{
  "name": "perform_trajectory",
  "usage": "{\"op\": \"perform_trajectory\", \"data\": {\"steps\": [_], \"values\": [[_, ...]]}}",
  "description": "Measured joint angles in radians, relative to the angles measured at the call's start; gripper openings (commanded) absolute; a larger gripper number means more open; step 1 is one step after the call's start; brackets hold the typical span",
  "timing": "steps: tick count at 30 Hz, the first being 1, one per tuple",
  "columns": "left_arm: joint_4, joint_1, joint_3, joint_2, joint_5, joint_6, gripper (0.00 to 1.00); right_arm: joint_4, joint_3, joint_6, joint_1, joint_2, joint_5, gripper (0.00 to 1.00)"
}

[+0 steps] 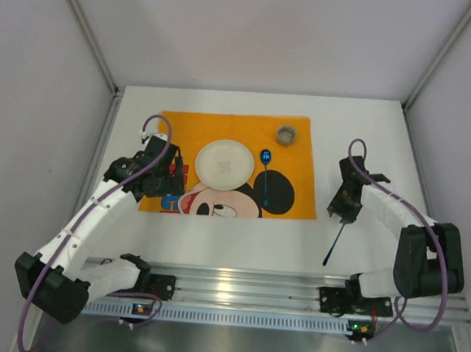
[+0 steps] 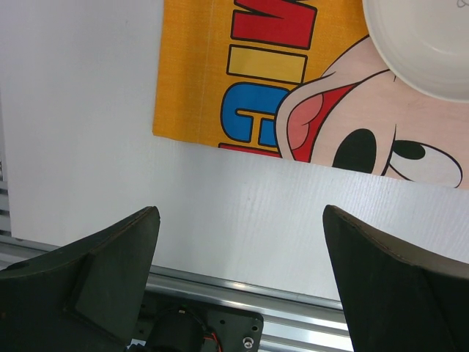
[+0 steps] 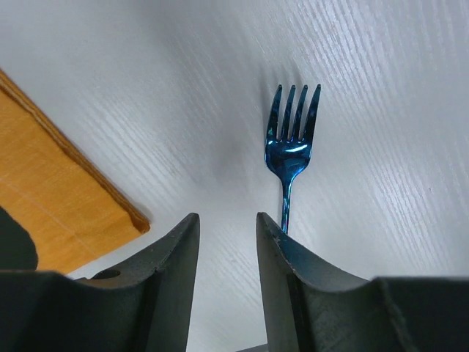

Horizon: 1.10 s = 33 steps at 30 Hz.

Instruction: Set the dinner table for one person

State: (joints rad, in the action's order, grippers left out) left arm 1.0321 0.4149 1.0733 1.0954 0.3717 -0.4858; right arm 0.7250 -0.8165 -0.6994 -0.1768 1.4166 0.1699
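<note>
Once folded at the elbow and reaching in from the right edge of the dinner table [image 1: 239,237], with the right gripper [image 3: 226,216] tipped down over the handle of a blue fork [image 3: 287,150] on bare white beside the orange placemat [image 1: 295,160]; narrowed, not clamped, nothing seen between the jaws. Stretched out from the near left corner, with the left gripper [image 2: 242,213] spread wide and empty above the placemat's near left corner, near a white plate [image 2: 432,44].

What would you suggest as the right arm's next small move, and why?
Probably nudge the right claw sideways until the fork has its handle in the gap, then close. In the wrist view the jaws stand apart with only bare table between them, while the handle runs behind one finger instead of between the two.
</note>
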Motion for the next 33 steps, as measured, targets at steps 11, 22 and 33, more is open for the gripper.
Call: {"op": "perform_trajectory", "data": {"steps": [11, 22, 33], "values": [[0.0, 0.0, -0.003, 0.001, -0.001, -0.002, 0.99, 0.046, 0.02, 0.001, 0.049, -0.113, -0.007, 0.39], [0.0, 0.0, -0.003, 0.016, -0.001, 0.0, 0.99, 0.015, 0.149, -0.001, 0.142, -0.09, -0.062, 0.35], [0.0, 0.0, -0.003, 0.015, -0.001, 0.002, 0.99, 0.028, 0.102, 0.032, 0.148, -0.013, -0.069, 0.0]]}}
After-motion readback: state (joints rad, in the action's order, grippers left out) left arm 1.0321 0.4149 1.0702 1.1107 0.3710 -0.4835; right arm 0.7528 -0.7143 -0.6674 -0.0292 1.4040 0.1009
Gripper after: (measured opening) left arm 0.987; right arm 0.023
